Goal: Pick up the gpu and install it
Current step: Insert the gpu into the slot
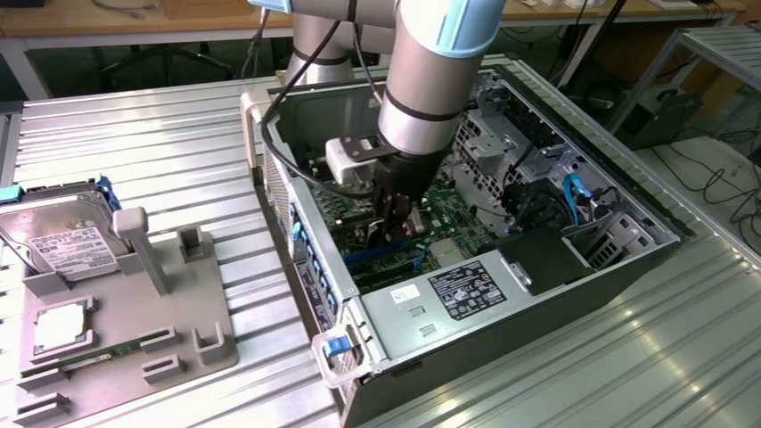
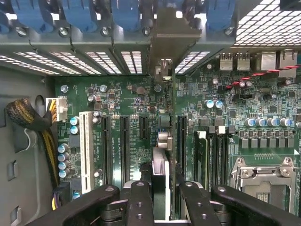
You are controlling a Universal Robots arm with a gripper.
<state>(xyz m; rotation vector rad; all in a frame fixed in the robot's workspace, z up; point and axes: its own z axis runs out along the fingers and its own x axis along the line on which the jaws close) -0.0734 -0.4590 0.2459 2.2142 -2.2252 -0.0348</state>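
My gripper [image 1: 397, 223] reaches down inside the open computer case [image 1: 298, 192], low over the green motherboard [image 1: 458, 218]. In the wrist view its black fingers [image 2: 141, 200] stand on either side of the gpu [image 2: 161, 176], shut on it. The card is seen edge-on, running from the gripper [image 2: 168, 193] to the case's rear wall. Its silver end bracket [image 2: 171, 37] stands at a rear slot opening, between perforated slot covers. The card's lower edge lies along a black expansion slot [image 2: 181, 136]; whether it is seated I cannot tell.
A grey fixture tray [image 1: 178, 321] at the exterior view's left holds a hard drive [image 1: 60, 241] and a memory stick [image 1: 105, 352]. Inside the case are the power supply [image 1: 458, 290], blue slot latches [image 2: 80, 14], a white slot [image 2: 86, 150], a cable bundle [image 2: 28, 122] and the processor socket [image 2: 263, 174].
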